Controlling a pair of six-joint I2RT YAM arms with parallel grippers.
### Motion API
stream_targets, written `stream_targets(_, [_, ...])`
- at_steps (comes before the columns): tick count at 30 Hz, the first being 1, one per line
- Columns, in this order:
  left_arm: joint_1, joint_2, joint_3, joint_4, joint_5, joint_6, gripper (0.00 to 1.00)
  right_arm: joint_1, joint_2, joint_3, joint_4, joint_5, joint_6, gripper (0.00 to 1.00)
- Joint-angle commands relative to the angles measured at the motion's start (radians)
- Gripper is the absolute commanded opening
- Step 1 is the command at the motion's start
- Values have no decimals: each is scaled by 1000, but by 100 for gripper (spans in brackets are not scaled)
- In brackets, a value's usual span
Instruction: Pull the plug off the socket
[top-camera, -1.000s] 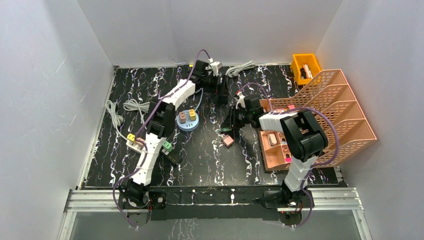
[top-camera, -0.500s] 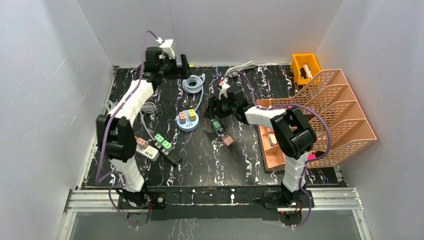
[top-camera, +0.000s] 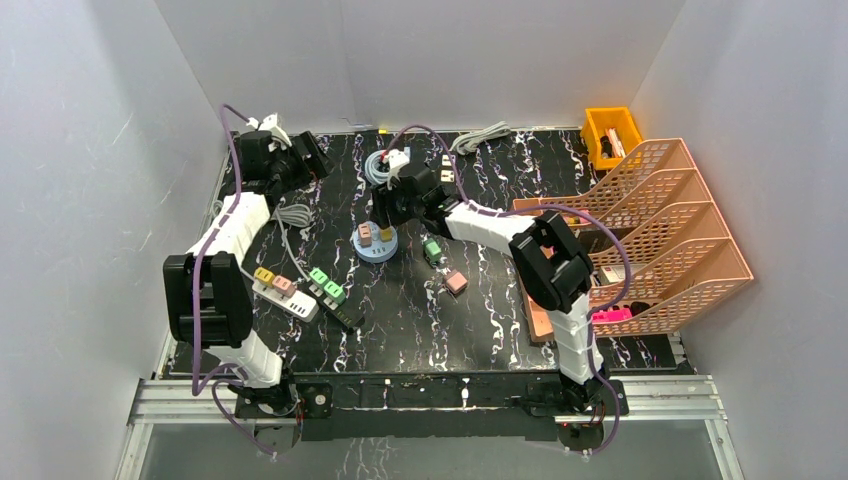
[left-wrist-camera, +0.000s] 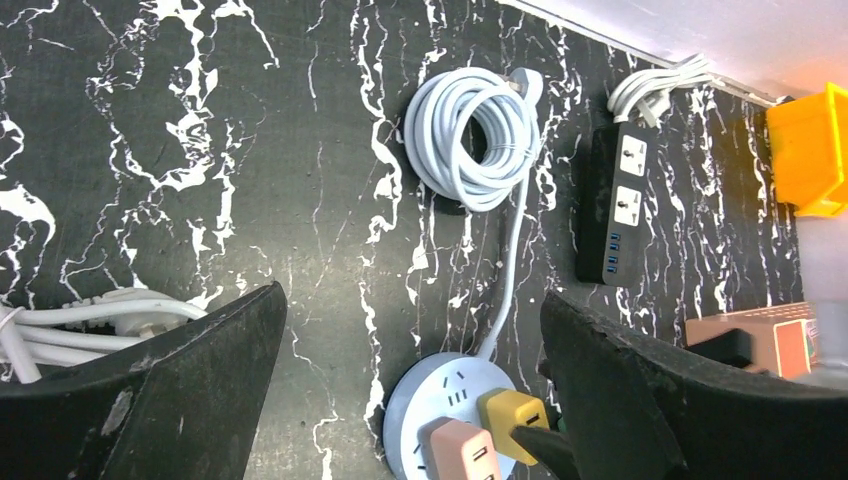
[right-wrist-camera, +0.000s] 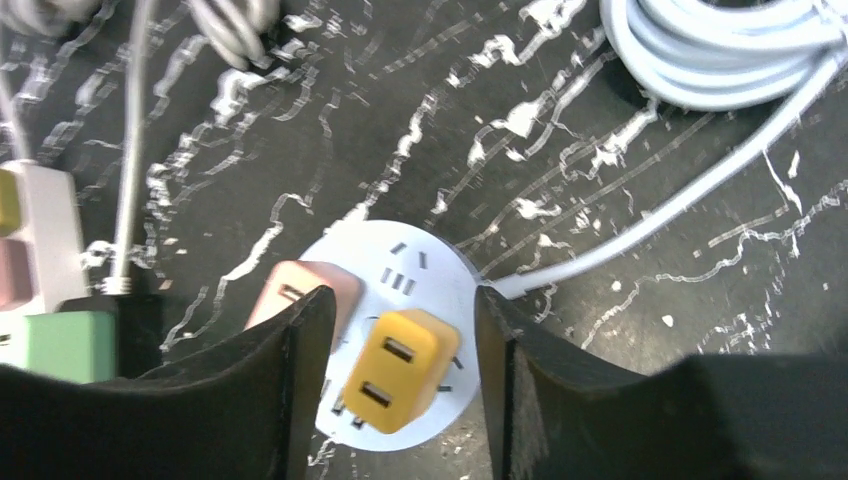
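Round socket (right-wrist-camera: 425, 275) sat mid-bench (top-camera: 420, 310), with bare bench around it. Yellow plug (right-wrist-camera: 400, 368) stood in it, long side along the jaw gap, pink plug (right-wrist-camera: 300, 292) just beside. Right gripper (right-wrist-camera: 400, 300) flanked it, jaws apart. Left gripper (left-wrist-camera: 410, 296) was far-left, jaws apart.

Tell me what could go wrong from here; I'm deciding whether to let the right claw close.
1. The right claw hangs open over the yellow square plug, tight beside the pink square plug; a finger may snag that one.
2. Nothing pins the round white socket, so it may lift too.
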Motion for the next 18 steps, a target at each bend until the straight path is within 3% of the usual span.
stream_targets(1, [-7, -31, 7, 45, 29, -17, 98, -2, 50, 99, -92, 101, -26, 58])
stream_targets(14, [-2, 23, -1, 65, 99, -31, 98, 78, 189, 276, -332, 250, -114, 59])
stream_targets(18, [-2, 42, -10, 77, 122, -50, 98, 83, 156, 197, -337, 320, -37, 63])
